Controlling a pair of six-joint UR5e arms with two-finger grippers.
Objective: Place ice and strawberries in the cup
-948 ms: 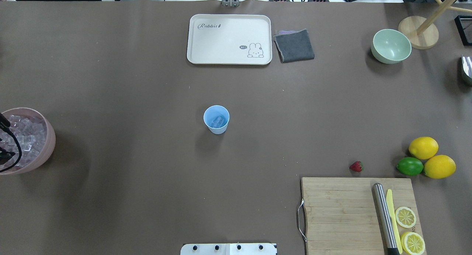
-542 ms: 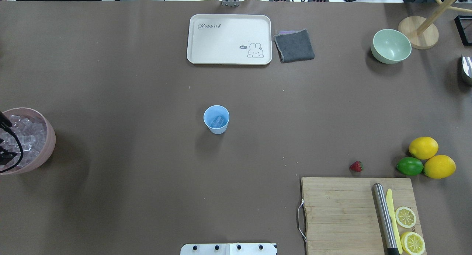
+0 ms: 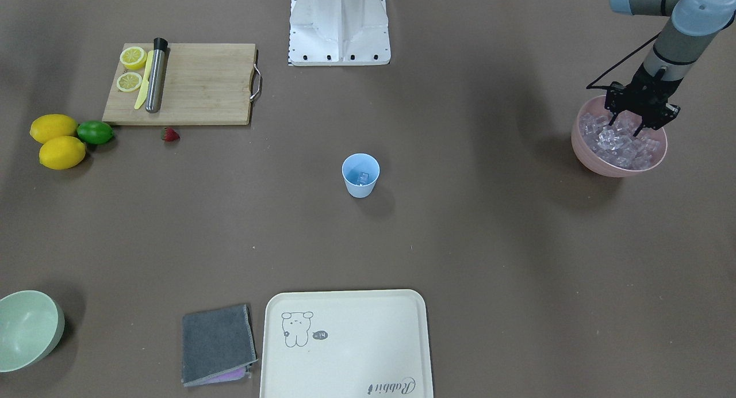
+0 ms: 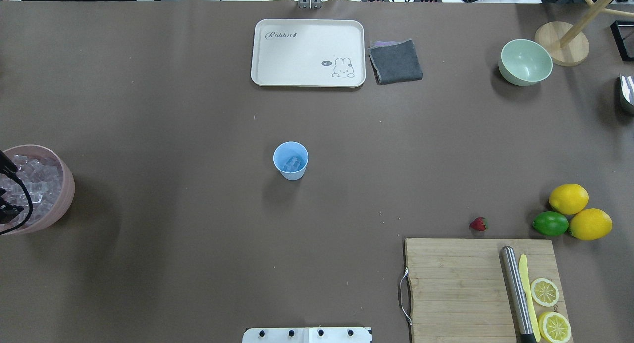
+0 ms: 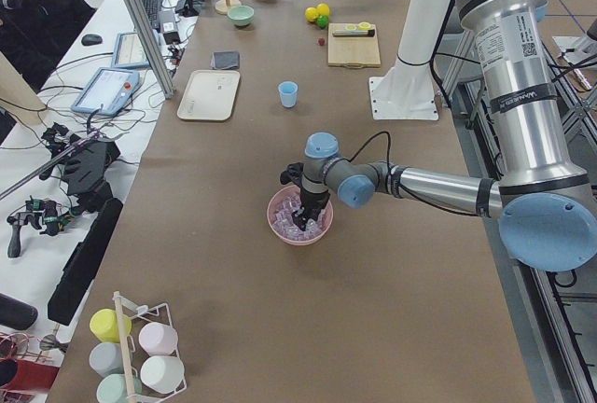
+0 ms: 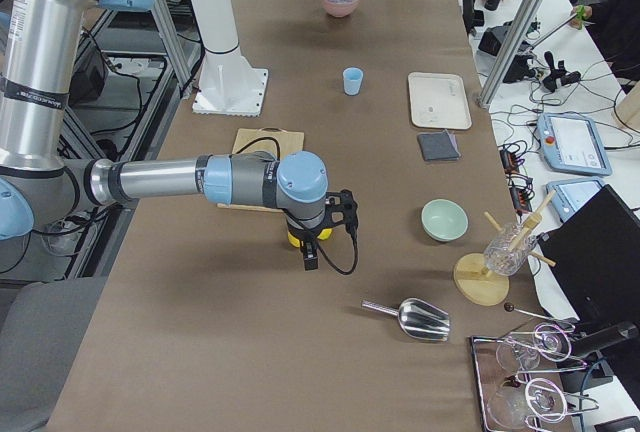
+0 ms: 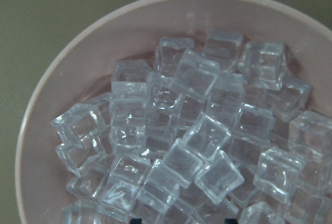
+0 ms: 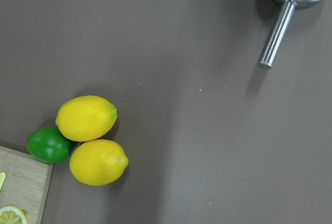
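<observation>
Only the black cable [image 4: 22,209] of the left arm, at the edge of the overhead view over the pink bowl [image 4: 67,184], has crept slightly since the earlier frames. The cup [image 4: 290,160] and the strawberry [image 4: 478,224] lie where they lay.

Front-facing view: the left pincer [image 3: 628,127] hangs over the pink bowl, fingers spread and dipped toward the heaped ice [image 3: 621,148], with nothing pinched. The cup stands upright mid-surface, well apart from the bowl, with at least 1 cube in it.

Overhead view: the strawberry rests on the bare surface [image 4: 198,234] just beside the cutting board [image 4: 460,283], well apart from the cup.

Left-side view: the near arm reaches low over the bowl; contact between fingers and ice cannot be made out.

Right-side view: the right pincer [image 6: 310,250] hovers over the lemons by the cutting board; whether it is spread or pressed together cannot be told.

Left wrist view: cubes fill the bowl; 2 dark fingertips [image 7: 136,222] show at the bottom edge, apart.

Right wrist view: 2 lemons [image 8: 86,117] and a lime [image 8: 48,144] touch one another; a metal scoop [image 8: 290,6] lies well apart. No strawberry shows.

Step in hand, as judged: fetching another cube. The next move calls for lowering astride 1 cube, closing on it, then releasing it above the cup's mouth. The strawberry is not yet in the cup.
</observation>
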